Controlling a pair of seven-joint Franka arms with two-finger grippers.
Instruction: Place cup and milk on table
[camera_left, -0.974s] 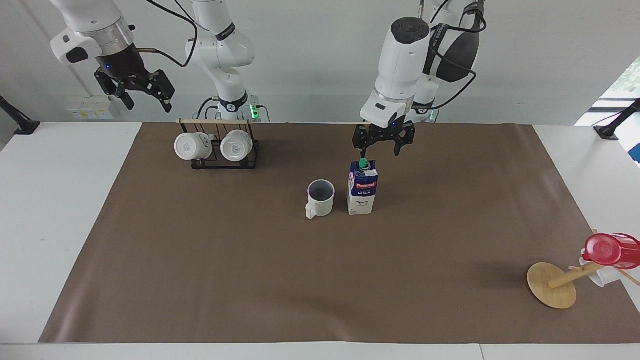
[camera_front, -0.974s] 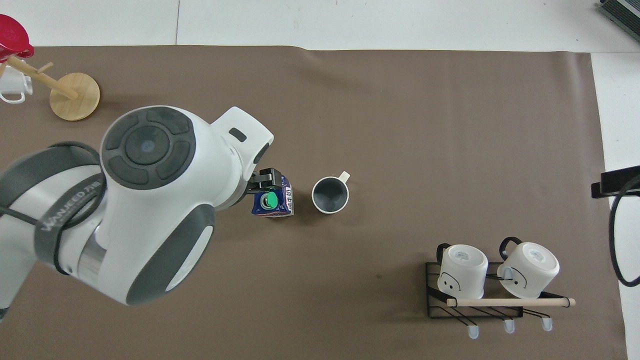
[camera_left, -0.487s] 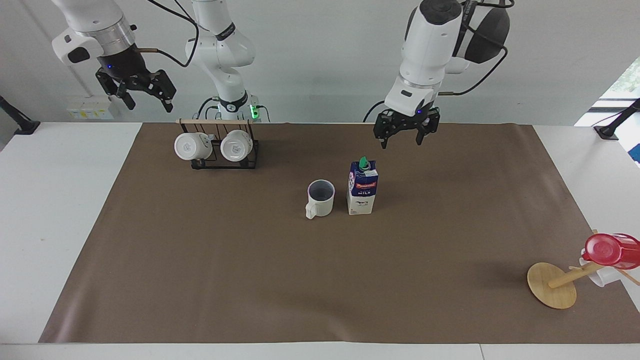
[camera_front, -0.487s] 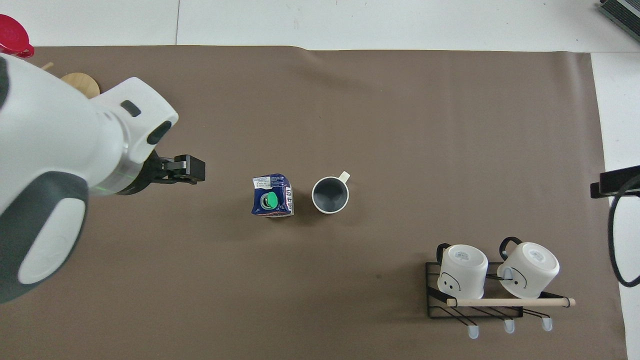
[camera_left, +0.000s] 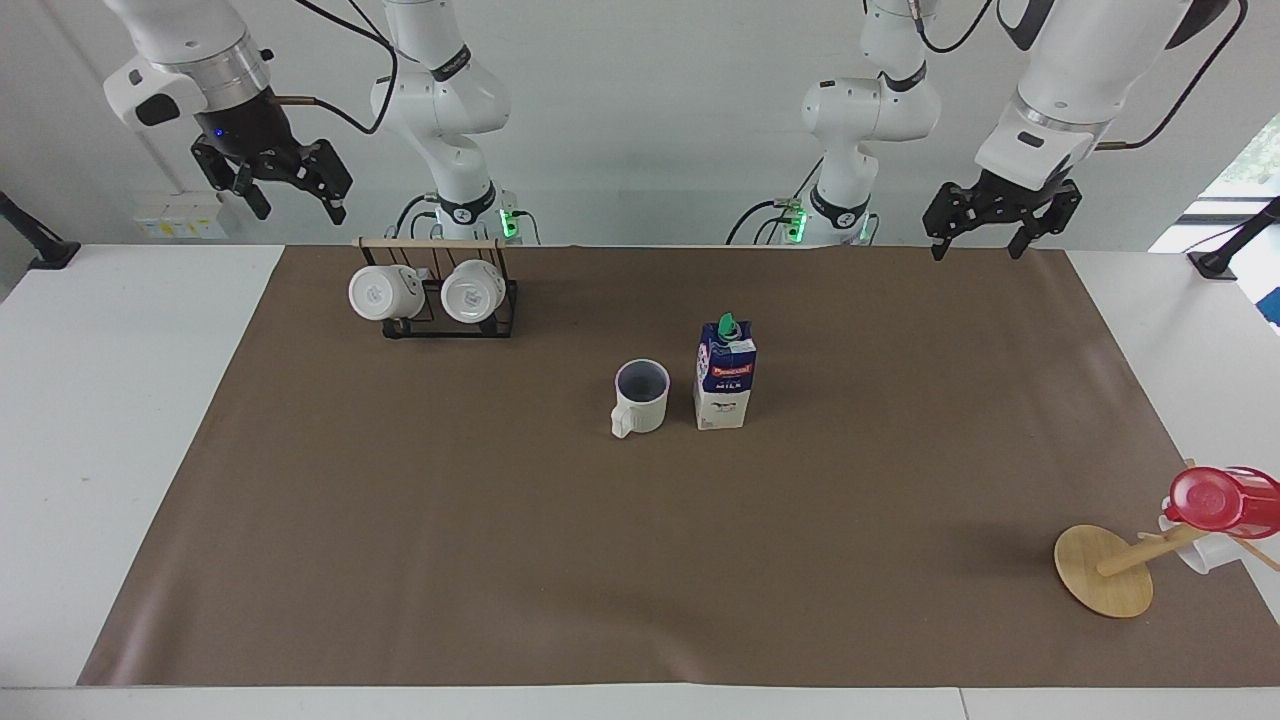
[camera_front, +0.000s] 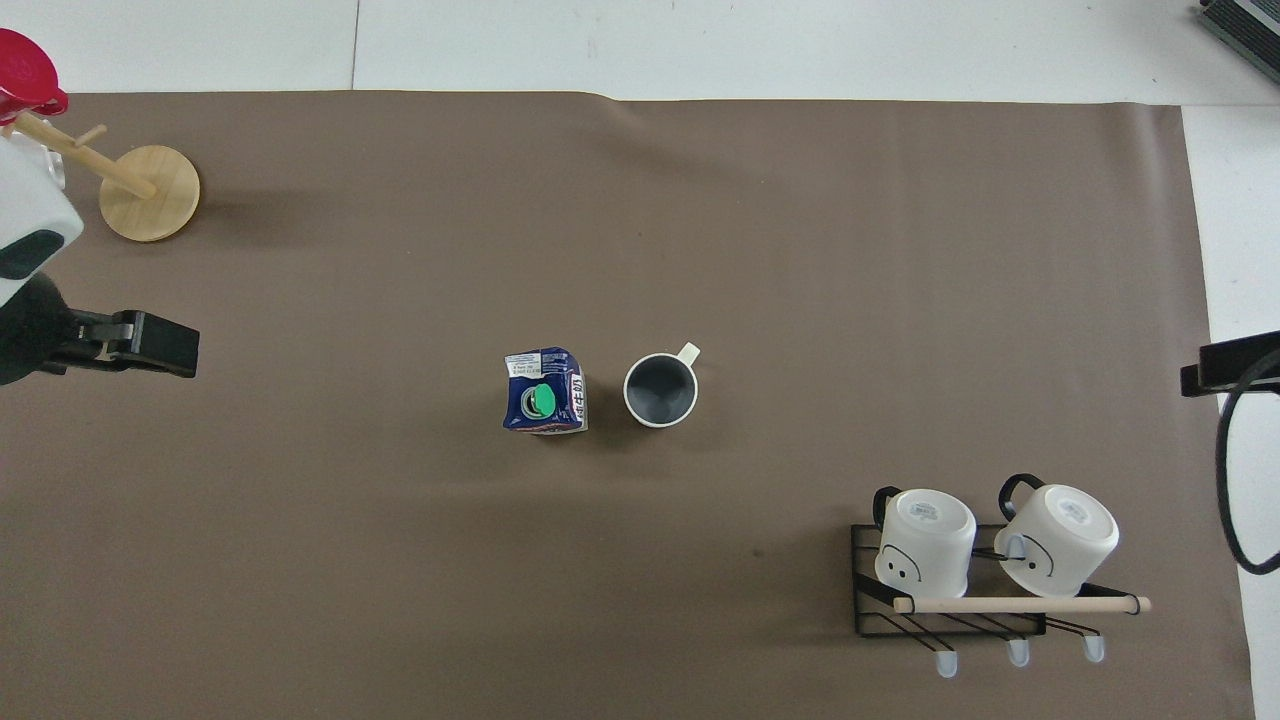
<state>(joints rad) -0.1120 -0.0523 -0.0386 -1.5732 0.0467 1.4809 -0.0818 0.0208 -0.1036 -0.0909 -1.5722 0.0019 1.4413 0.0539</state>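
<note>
Milk (camera_left: 725, 373) upright on table (camera_left: 420, 520), green cap; cup (camera_left: 640, 396) just beside. My left fingers (camera_left: 992, 222) and right fingers (camera_left: 290, 186): spread, empty.

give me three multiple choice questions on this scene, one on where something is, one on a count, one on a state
1. Where does the cup stand?
A. on the mug rack
B. beside the milk carton on the brown mat
C. on the wooden stand

2. How many white mugs hang on the black wire rack?
A. one
B. two
C. three

3. What is the left claw doing?
A. gripping the carton's cap
B. holding the cup by its handle
C. open, holding nothing, over the mat's edge at the left arm's end

Answers:
1 B, cup and carton stand side by side mid-mat.
2 B, two mugs show on the rack.
3 C, its fingertips are apart with nothing between them.
</note>
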